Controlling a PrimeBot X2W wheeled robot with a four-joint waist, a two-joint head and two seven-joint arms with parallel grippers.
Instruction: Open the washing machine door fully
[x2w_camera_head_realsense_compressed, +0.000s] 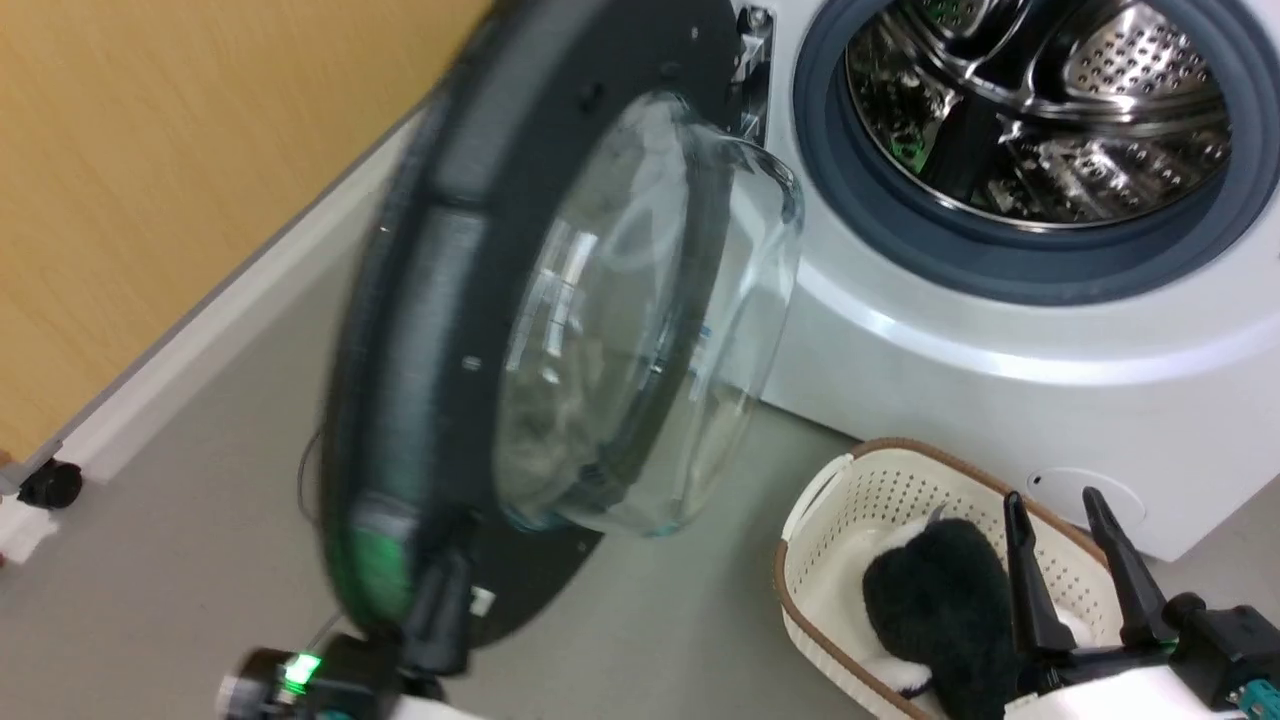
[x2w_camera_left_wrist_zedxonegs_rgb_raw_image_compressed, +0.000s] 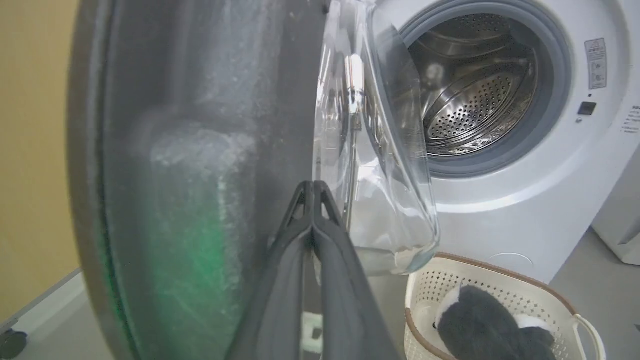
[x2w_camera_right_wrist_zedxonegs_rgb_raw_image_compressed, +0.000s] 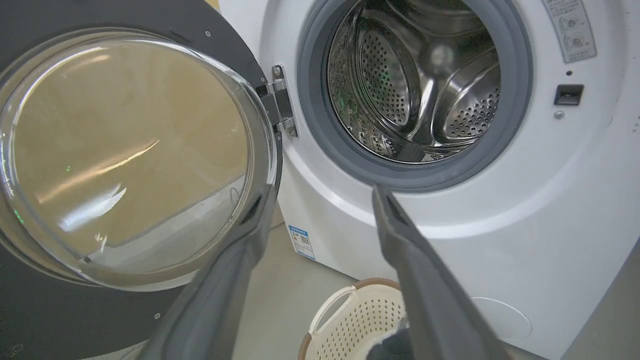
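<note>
Head view: the washing machine door (x2w_camera_head_realsense_compressed: 440, 330) stands swung well clear of the drum (x2w_camera_head_realsense_compressed: 1040, 110). It hangs from the hinge (x2w_camera_right_wrist_zedxonegs_rgb_raw_image_compressed: 280, 102) on the left of the opening, with its glass bowl (x2w_camera_head_realsense_compressed: 640, 320) bulging toward the machine. I judge unlatching and most of the swing complete; what is left is the final travel toward the yellow wall (x2w_camera_head_realsense_compressed: 150, 150) until the hinge stops.

My left gripper (x2w_camera_head_realsense_compressed: 440, 600) sits at the door's lower rim, fingers pressed together with nothing between them. In the left wrist view they lie along the door's inner face; contact is probable, but I cannot confirm it. My right gripper (x2w_camera_head_realsense_compressed: 1055, 510) hangs apart from the door, fingers spread wide, holding nothing.

Just in front of the white washing machine (x2w_camera_head_realsense_compressed: 1000, 400) stands a cream perforated basket (x2w_camera_head_realsense_compressed: 830, 480) containing a black-and-white fluffy item (x2w_camera_head_realsense_compressed: 940, 580). The drum appears empty.
</note>
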